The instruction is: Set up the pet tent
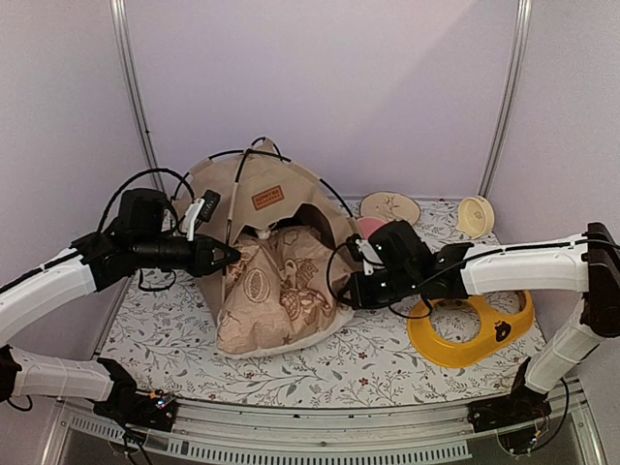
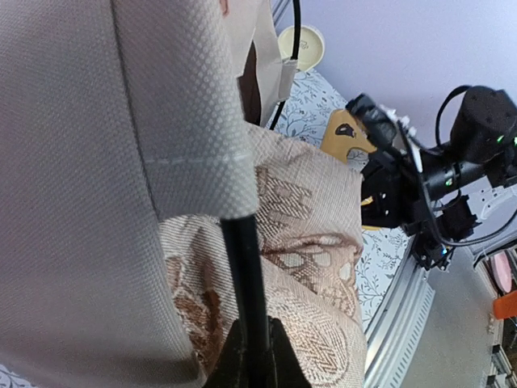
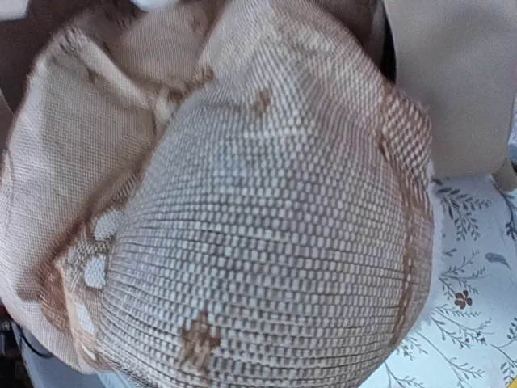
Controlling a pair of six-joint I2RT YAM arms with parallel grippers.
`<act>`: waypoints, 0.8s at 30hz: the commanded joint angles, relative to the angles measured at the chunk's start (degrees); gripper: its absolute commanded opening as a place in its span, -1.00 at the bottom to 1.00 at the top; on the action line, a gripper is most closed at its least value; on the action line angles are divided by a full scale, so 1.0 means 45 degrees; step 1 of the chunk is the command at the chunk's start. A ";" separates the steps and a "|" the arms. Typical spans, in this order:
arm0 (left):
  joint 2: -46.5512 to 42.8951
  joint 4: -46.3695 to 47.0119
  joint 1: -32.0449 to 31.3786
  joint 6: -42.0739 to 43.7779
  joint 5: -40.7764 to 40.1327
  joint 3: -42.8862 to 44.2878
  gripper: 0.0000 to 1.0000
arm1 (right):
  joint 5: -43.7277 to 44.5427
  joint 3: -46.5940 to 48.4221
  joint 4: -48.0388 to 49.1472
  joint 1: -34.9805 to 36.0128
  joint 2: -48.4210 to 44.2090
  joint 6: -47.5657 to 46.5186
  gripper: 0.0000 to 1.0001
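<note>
Two closures: left pincer (image 2: 252,356) clamps black pole (image 2: 245,275) of pet tent (image 1: 291,184); right pincer (image 1: 341,291) closed at pillow (image 1: 276,291), hold unclear.

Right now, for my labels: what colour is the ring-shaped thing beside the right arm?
Yellow with a black mark; the ring shows best in the top view.

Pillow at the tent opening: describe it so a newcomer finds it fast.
Start at the tan pet tent in the middle of the flowered table. Bulging out of its front opening, toward the near edge, lies the pillow. Unlike the plain tent fabric, it is a beige weave with brown figures.
</note>
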 commanded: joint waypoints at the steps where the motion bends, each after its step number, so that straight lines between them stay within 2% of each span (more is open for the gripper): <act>1: 0.0083 0.0071 -0.0161 0.0148 0.1144 0.0278 -1.00 | 0.1380 0.2571 0.0710 0.0055 0.0156 -0.0883 -1.00; 5: 0.0083 0.0088 -0.0170 0.0235 0.1849 0.0367 -1.00 | 0.2678 0.4112 0.0524 0.0050 0.0718 -0.1377 -1.00; 10: -0.0094 0.0131 -0.0200 0.0246 0.2579 0.0626 -1.00 | 0.4542 0.4642 0.0879 -0.0053 0.2581 -0.1755 -1.00; 14: -0.0277 0.0293 -0.0214 0.0015 0.2647 0.0741 -1.00 | 0.3552 0.4974 0.0486 -0.0504 0.3826 -0.1441 -0.95; 19: -0.0281 0.0464 -0.0201 -0.0749 0.1378 0.0622 -1.00 | 0.3083 0.4312 0.0120 -0.0469 0.2694 -0.1282 -0.09; 24: -0.0282 0.0329 -0.0201 -0.1304 -0.0144 0.0433 -1.00 | 0.3277 0.3597 -0.0934 -0.0223 0.0817 -0.1576 0.55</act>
